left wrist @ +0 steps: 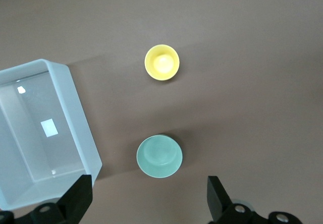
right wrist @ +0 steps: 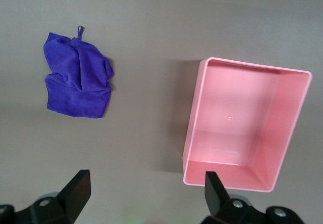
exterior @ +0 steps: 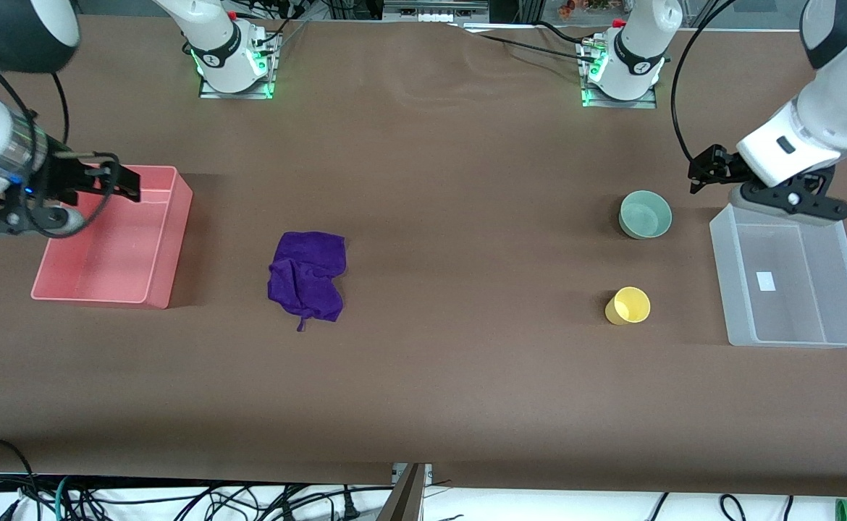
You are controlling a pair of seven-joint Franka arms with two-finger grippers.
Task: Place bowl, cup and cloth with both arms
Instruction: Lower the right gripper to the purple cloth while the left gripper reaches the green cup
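Two-arm workspace on a brown table (exterior: 467, 376). The bowl (exterior: 645, 214), pale sage green and upright, stands near the left arm's end of the table; the yellow cup (exterior: 628, 305), also upright, stands at about 6 o'clock of the bowl in the front view, nearer to the front camera and well apart from it. A clear plastic bin (exterior: 790, 278) lies at 3 o'clock of both vessels, toward the left arm's end. The left gripper (exterior: 706, 174) hangs in the air over the table at the bin's corner, at roughly 2 o'clock of the bowl and clear of it; in the left wrist view its fingers (left wrist: 75, 199) are spread wide with nothing between them, and the bowl (left wrist: 159, 157) sits just ahead of the gap, the cup (left wrist: 162, 62) farther along the same line. The purple cloth (exterior: 308, 275) lies crumpled near the table's middle. A pink bin (exterior: 170, 239) lies at 9 o'clock of the cloth, toward the right arm's end. The right gripper (exterior: 123, 181) hovers over this pink bin, at about 10 o'clock of the cloth and well apart from it; the right wrist view shows its fingers (right wrist: 75, 193) parted and holding nothing, with the cloth (right wrist: 78, 77) and the pink bin (right wrist: 202, 118) both ahead.
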